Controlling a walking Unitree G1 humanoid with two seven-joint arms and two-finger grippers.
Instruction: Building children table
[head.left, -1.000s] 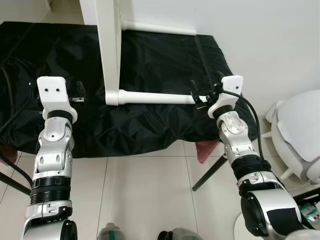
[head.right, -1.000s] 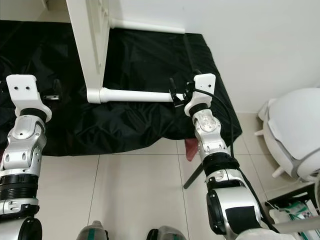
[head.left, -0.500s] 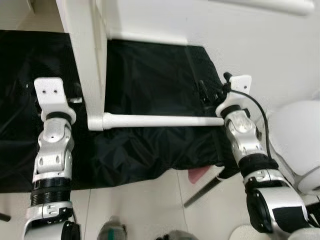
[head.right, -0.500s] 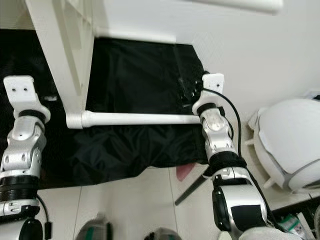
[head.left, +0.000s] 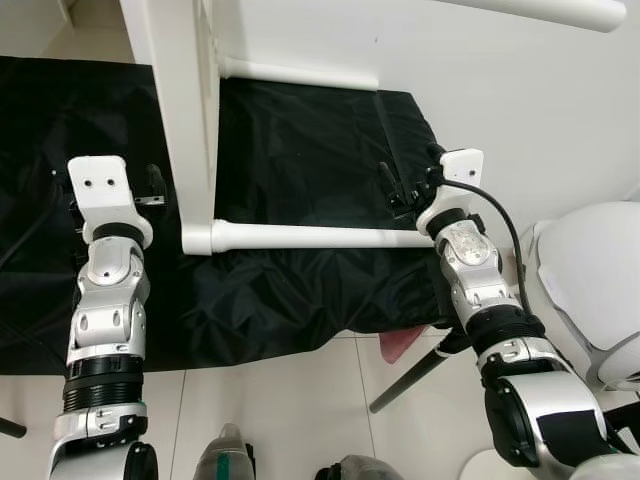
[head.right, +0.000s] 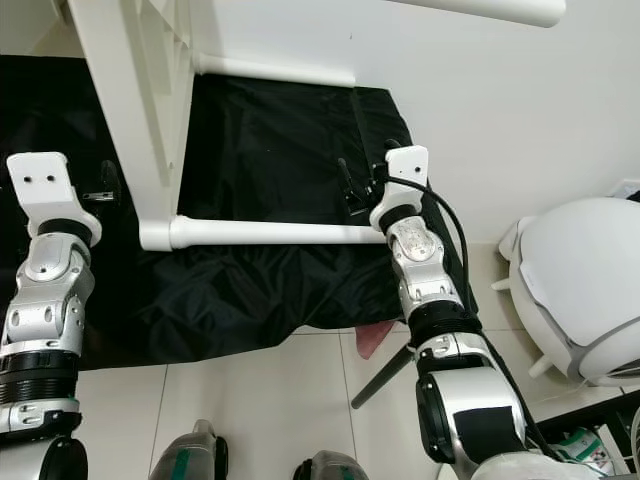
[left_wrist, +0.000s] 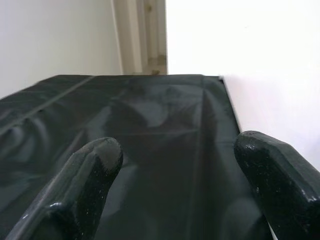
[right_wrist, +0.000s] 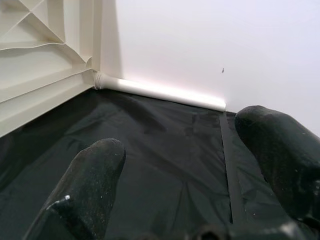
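The white children's table stands tipped on its side on a black cloth-covered surface (head.left: 300, 140), its top panel (head.left: 190, 100) upright. Its near leg (head.left: 310, 237) runs level to the right, and the end passes under my right wrist. A far leg (head.left: 300, 75) lies along the wall, and a third leg (head.left: 540, 10) shows at the top. My right gripper (head.left: 405, 185) hovers just above the near leg's end, open, with nothing between its fingers (right_wrist: 85, 185). My left gripper (head.left: 155, 185) is open over the cloth, just left of the panel.
A white rounded seat (head.left: 590, 290) stands at the right, close to my right arm. The cloth's front edge hangs over pale floor tiles (head.left: 290, 410). A dark slanted leg (head.left: 410, 370) and something pink (head.left: 403, 345) show under that edge. A white wall backs the scene.
The camera has shifted. The white table now stands nearer, and its near leg reaches under my right wrist instead of ending at the fingertips. Both grippers stay open.
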